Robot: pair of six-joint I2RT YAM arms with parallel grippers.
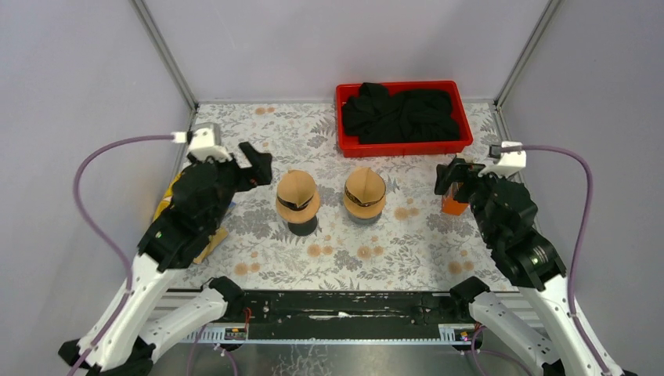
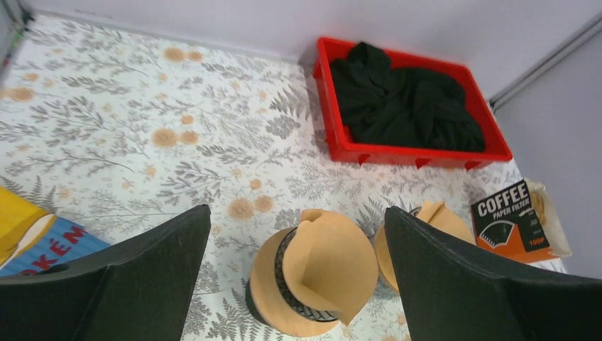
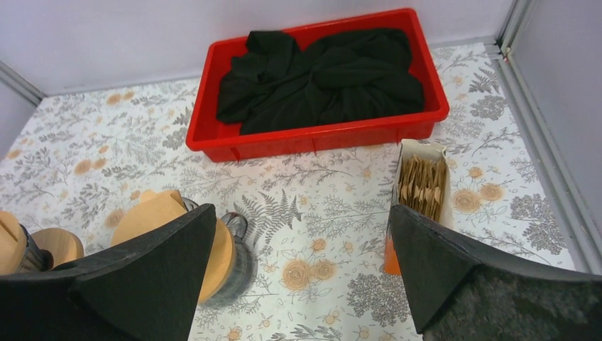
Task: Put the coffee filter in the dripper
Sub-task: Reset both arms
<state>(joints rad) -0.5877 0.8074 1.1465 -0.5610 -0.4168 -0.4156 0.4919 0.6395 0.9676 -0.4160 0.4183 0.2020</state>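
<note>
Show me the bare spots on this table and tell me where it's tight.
Bare: the back-left corner, left of the red bin; the near strip between the left dripper, right dripper and the base rail. Crowded: the gap between the drippers, and the right edge around the filter box.

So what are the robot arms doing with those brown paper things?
The left dripper and the right dripper each have a brown paper filter sitting on top. The left claw hangs open beside the left dripper, holding nothing. The right claw is open and empty too, near the box of filters.
</note>
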